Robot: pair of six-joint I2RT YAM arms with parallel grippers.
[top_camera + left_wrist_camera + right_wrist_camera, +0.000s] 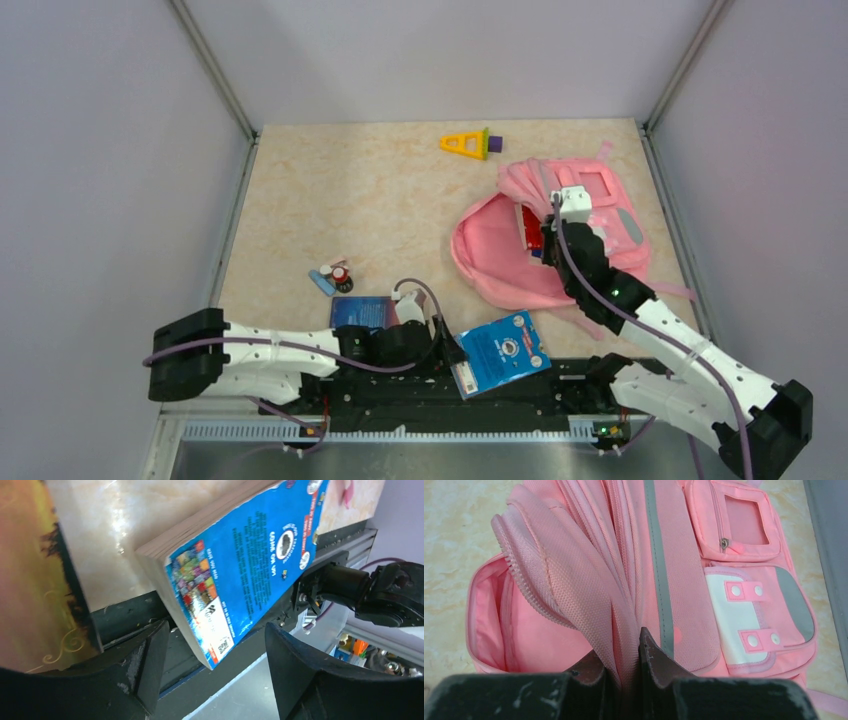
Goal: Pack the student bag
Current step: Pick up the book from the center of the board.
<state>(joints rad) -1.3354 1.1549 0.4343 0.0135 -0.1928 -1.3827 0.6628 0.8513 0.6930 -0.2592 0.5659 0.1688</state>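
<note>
The student bag, pink, lies at the right of the table with its main compartment gaping toward the left. My right gripper is over its opening. In the right wrist view, that gripper is shut on a fold of the bag's pink zip-edged flap and holds it up. A blue paperback book lies at the near edge, partly over the black rail. My left gripper is open. The book's corner sits between its fingers without touching them.
A second book with a dark cover lies just left of the left gripper. Small toys sit beyond it. A yellow and purple toy rests near the far edge. Something red shows inside the bag's opening.
</note>
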